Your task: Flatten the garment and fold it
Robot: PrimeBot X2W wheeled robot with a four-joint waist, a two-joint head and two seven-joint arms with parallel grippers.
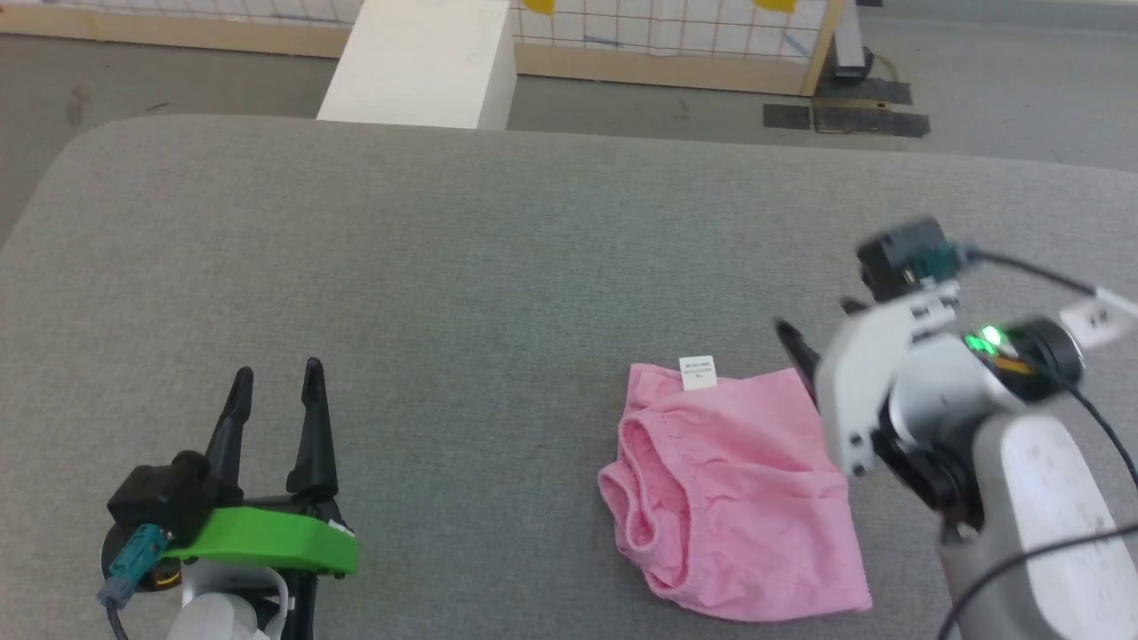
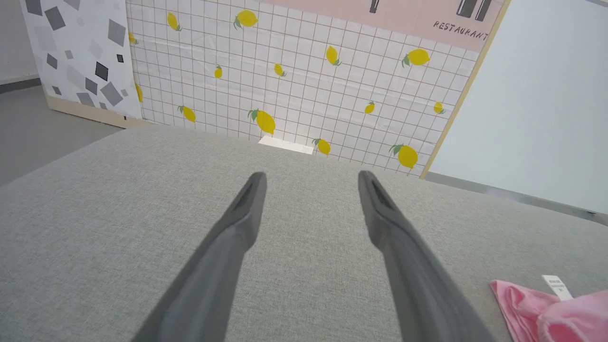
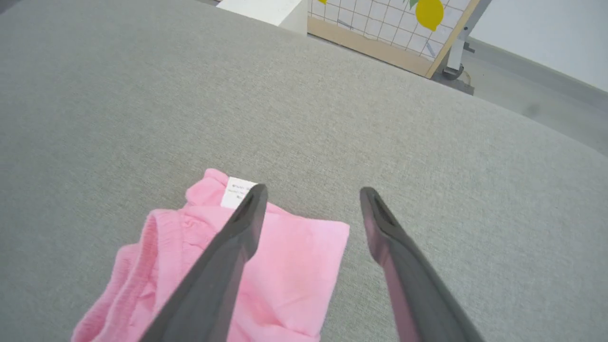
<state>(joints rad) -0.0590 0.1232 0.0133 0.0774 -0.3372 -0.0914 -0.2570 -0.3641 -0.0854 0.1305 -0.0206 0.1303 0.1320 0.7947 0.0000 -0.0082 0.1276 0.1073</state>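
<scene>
The garment (image 1: 738, 489) lies on the grey padded surface (image 1: 498, 267), right of centre in the head view. It is mostly flat, with soft wrinkles. Its gathered hems (image 1: 627, 480) bunch along the left edge and its white label (image 1: 697, 372) sticks out at the far edge. It looks doubled over already, so the step in hand is probably a further fold or a smoothing pass.

To do that well, come down low at the far right corner and pinch every layer there, not just the top one. Then carry the corner across toward the gathered side with the edges kept in line. Pinning the bunched hems with the other arm should stop the cloth sliding.

The right gripper (image 3: 311, 199) hangs over that far right corner, fingers spread wide, with nothing between them. One finger crosses above the label without clearly touching it. The left gripper (image 1: 276, 373) is also wide open and empty, well apart from the garment on the left.
</scene>
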